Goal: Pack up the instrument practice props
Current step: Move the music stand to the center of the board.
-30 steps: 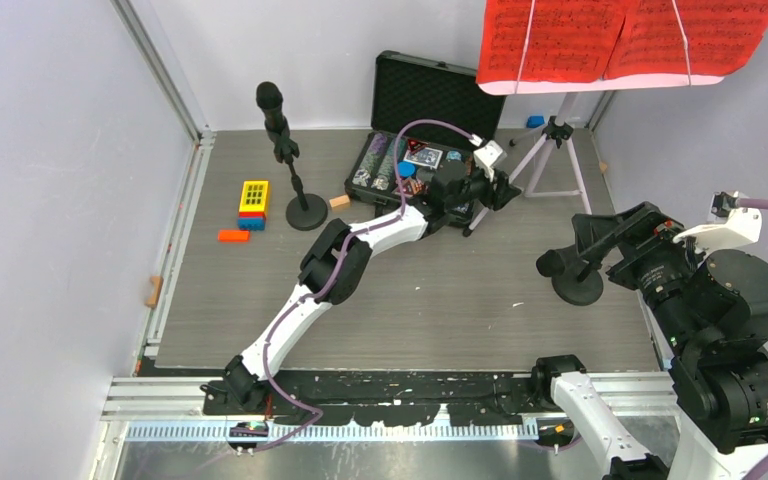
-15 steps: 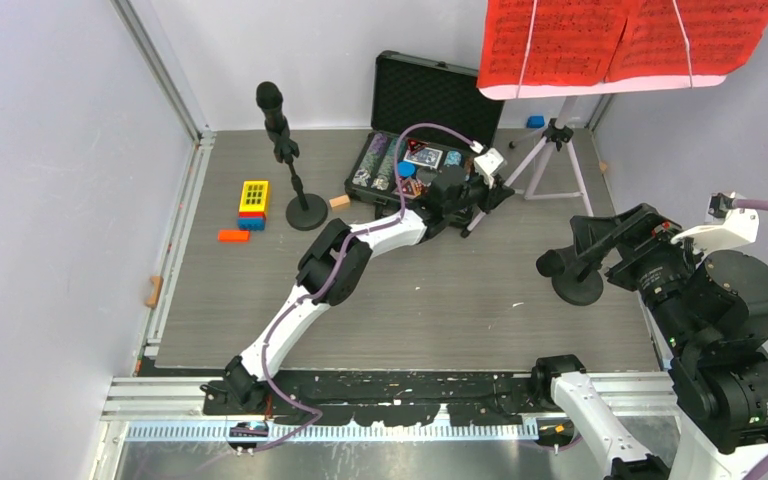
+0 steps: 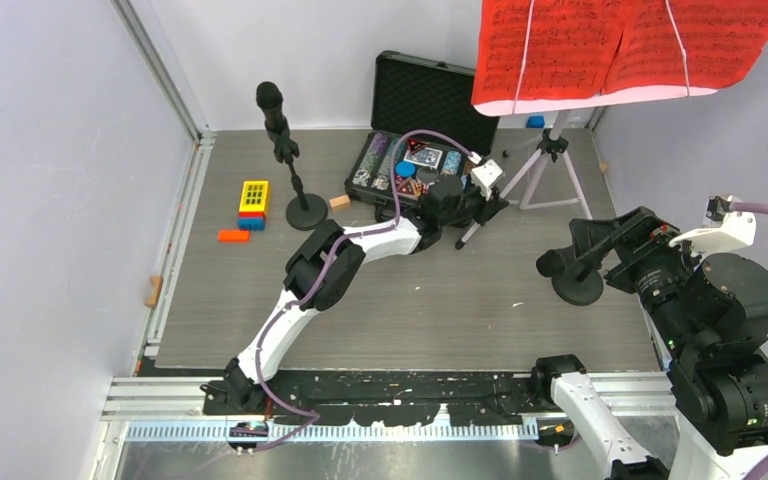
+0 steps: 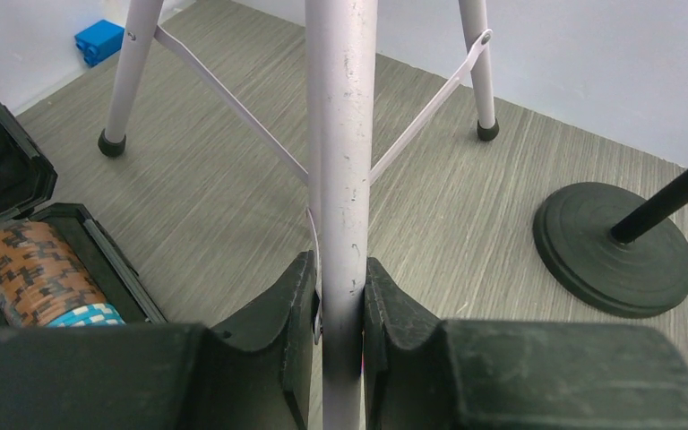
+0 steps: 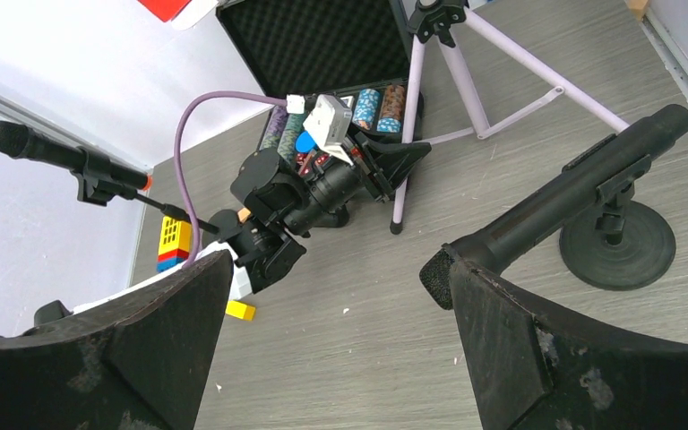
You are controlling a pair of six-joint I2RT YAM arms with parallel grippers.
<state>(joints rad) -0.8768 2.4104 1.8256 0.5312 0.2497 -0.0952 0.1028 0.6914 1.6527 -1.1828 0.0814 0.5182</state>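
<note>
Music rack (image 3: 600, 97) sits at the upper right of the overhead view, with the red sheet-music pages (image 3: 620, 45) strapped across it. The tripod legs (image 3: 550, 165) are splayed on the floor just right of the open poker chip case (image 3: 430, 95).

Handling, my guess: top-heavy. The wide plate and floppy paper ride high on thin metal tubes. The tubes are stiff but smooth, so one may turn or slide between the pads. The whole stand will want to swing about any low hold. A grip nearer the hub where the legs meet should give better control.

My left gripper (image 4: 340, 279) is closed on one silver leg (image 4: 340, 134), on its lower half. One pad presses each side with no gap showing. I cannot tell whether that leg's foot is on the floor.

My right gripper (image 5: 336, 264) is spread wide and holds nothing. The near microphone (image 5: 564, 202) leans on its round base just past the right-hand finger. I see no contact.

The second microphone (image 3: 282, 140) stands well apart at the upper left, beside the toy blocks (image 3: 253, 200).
</note>
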